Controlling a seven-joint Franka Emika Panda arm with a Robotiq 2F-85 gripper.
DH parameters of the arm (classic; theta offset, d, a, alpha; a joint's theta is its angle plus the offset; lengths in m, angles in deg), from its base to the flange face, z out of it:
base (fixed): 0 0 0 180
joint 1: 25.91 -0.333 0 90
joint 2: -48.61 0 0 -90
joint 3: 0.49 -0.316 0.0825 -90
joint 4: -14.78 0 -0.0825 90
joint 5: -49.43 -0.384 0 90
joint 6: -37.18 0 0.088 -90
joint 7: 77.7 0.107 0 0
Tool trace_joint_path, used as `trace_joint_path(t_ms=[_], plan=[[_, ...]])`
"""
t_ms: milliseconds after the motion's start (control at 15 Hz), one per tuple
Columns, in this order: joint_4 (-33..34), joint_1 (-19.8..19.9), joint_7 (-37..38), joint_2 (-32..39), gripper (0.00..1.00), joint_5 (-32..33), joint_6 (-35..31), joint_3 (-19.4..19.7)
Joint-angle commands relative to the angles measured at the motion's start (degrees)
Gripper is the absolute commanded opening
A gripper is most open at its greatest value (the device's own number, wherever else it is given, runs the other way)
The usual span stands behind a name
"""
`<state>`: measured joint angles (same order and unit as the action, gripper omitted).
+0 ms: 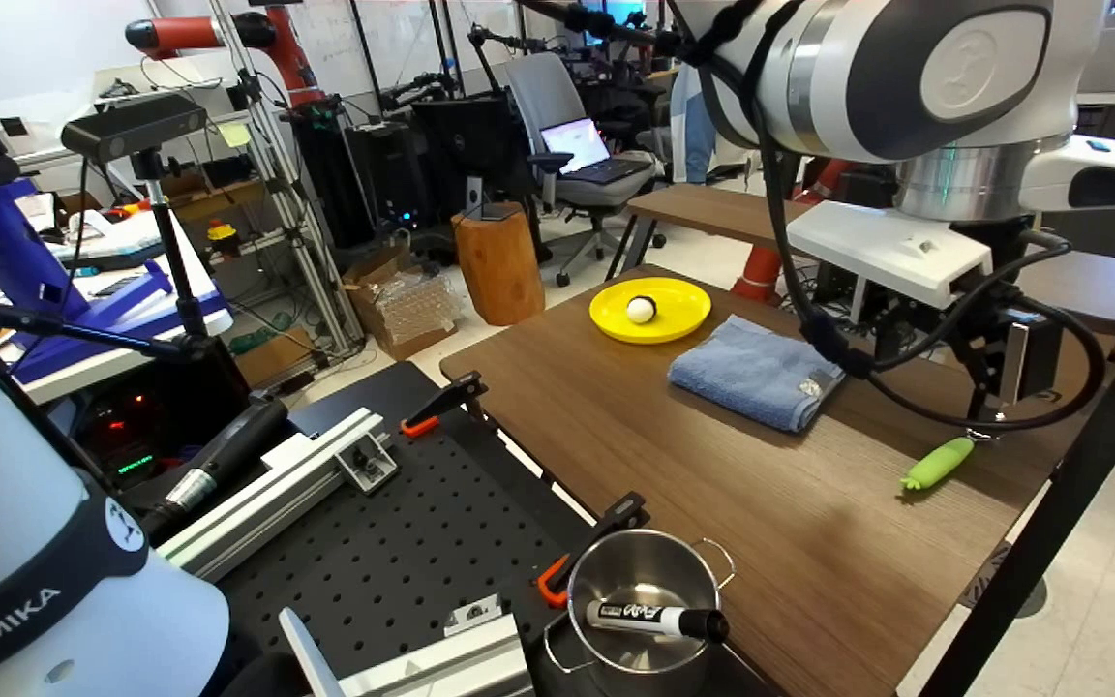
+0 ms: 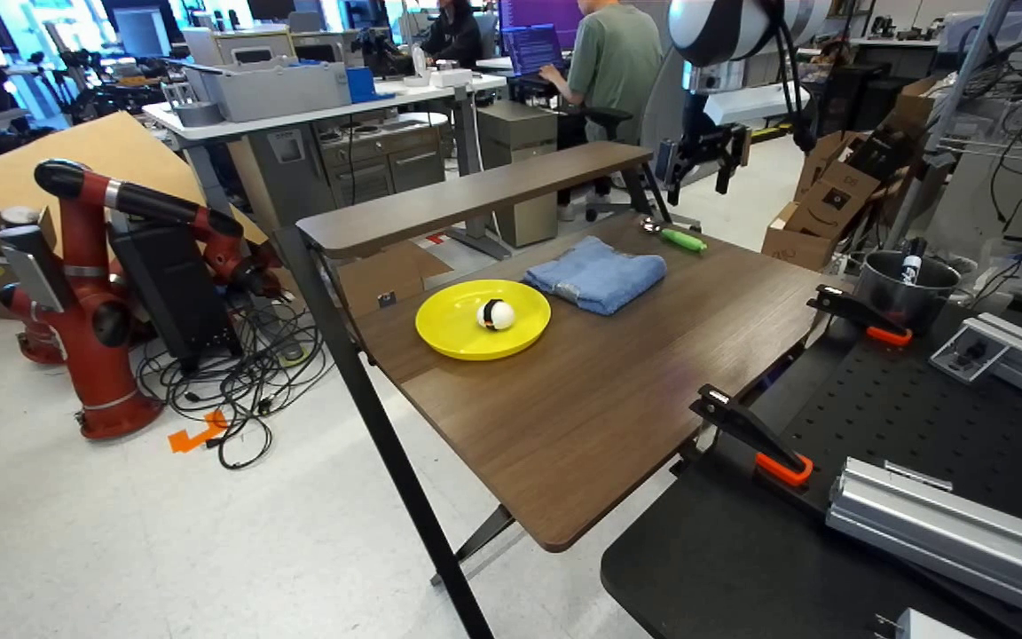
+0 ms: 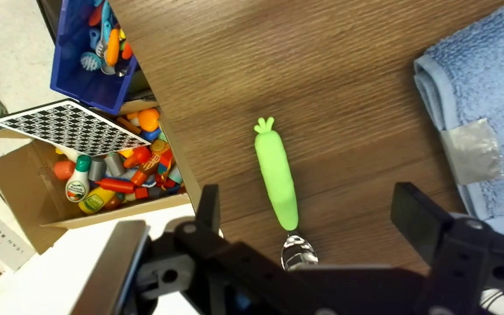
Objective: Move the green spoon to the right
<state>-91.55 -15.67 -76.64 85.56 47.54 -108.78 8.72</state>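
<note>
The green spoon has a lime-green, carrot-shaped handle and a shiny metal head. It lies on the brown table, and its handle shows in both exterior views (image 1: 938, 464) (image 2: 683, 240) and in the wrist view (image 3: 277, 179). My gripper (image 3: 308, 205) is open and empty, with its fingers wide apart on either side of the spoon's lower end in the wrist view. Part of the metal head is hidden behind the gripper body there. In an exterior view the gripper (image 2: 698, 188) hangs above the table, over the spoon's area and apart from it.
A folded blue cloth (image 1: 756, 373) lies beside the spoon. A yellow plate (image 2: 440, 333) holds a white and black ball (image 2: 496, 314). A steel pot (image 1: 643, 552) with a marker (image 1: 654, 620) stands at the table's edge. A raised shelf (image 2: 484, 191) runs along one side.
</note>
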Motion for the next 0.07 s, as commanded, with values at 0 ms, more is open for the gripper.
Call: trace_joint_path(t_ms=[0], plan=[[0.15,0.32,0.16,0.01,1.00,0.31,0.12,-0.29]])
